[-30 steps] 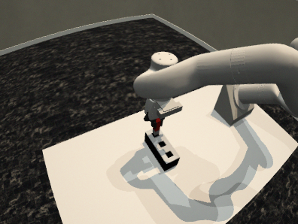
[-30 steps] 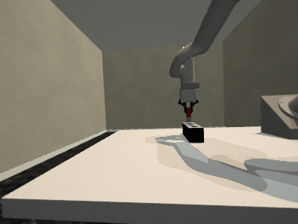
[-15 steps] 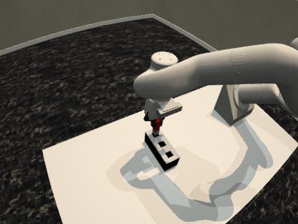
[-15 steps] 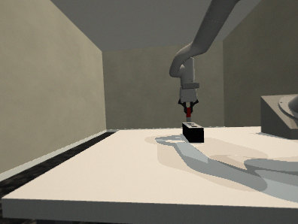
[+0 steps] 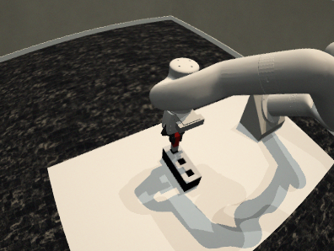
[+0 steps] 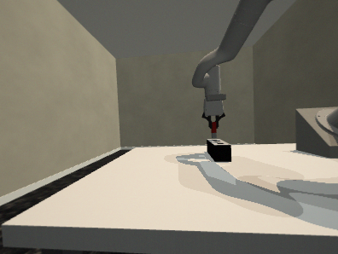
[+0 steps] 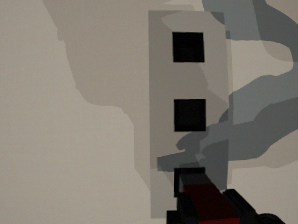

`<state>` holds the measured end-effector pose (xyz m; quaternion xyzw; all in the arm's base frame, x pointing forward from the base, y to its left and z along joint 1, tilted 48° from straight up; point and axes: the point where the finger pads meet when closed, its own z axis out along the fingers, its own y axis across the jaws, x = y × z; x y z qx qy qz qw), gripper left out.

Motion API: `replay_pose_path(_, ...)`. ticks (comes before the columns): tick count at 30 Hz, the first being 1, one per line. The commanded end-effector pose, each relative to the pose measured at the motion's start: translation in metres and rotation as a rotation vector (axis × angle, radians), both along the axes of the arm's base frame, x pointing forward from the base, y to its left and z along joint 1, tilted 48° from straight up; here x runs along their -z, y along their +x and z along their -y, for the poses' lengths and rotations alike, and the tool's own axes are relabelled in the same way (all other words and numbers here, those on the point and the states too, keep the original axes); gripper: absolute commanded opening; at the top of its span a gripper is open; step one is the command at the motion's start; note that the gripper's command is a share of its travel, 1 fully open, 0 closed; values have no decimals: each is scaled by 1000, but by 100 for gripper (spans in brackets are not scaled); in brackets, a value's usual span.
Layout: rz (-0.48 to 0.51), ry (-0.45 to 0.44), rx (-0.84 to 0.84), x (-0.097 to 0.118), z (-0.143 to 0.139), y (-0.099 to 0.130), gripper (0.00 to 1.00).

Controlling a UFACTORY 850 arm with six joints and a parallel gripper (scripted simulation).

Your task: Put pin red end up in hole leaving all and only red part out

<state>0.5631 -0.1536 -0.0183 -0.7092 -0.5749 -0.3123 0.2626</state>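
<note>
Top: end effector [image 5: 176,136] [image 6: 213,124] [image 7: 204,211] is pinching the pin [image 5: 176,140] [image 6: 213,128] [image 7: 210,202] by its red part, red end up. Pin is at the block's [image 5: 173,162] [image 6: 218,151] [image 7: 165,90] 11 o'clock end hole; the other 2 holes run toward 5 o'clock and are free. Some grey shows between red and block top, so as it stands the red-only condition isn't met. Can't tell from here if the tip is inside the hole or just over it. If this is the wrong depth: too shallow leaves grey out, too deep swallows red. Only the 2 free holes show black, so depth can't be read by eye.

Exterior: pin near upright over the block's far end, grey under the red. Risk: pushing on after it bottoms out would slip the pin up through the fingers or shove the block along the surface [image 6: 128,187]. Letting go while high could give a drop or a tilt.

Wrist: 3 square holes in a line, roughly 12 to 6 o'clock. Pin's grey end is at the 6 o'clock hole, dark gap visible on its 9 o'clock side. Sideways offset or slight yaw could catch a corner on the rim and jam it. Fingers sit low around the red, so they may meet the block top before the pin seats.

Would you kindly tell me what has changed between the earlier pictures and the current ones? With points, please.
Nothing has visibly changed. The gripper [image 5: 175,138] [image 6: 213,124] [image 7: 204,211] is still shut on the pin [image 5: 176,140] [image 6: 213,128] [image 7: 202,195], red end up, at the same end hole of the block [image 5: 174,169] [image 6: 221,152] [image 7: 164,100]. The block has stayed put, and nothing was let go.
</note>
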Motion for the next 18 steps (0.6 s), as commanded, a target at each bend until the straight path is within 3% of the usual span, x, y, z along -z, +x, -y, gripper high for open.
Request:
replay_pose_path(1,1,-1,1,-1,1,1,0)
replay_pose_path(18,1,-1,1,2,-2,1,0)
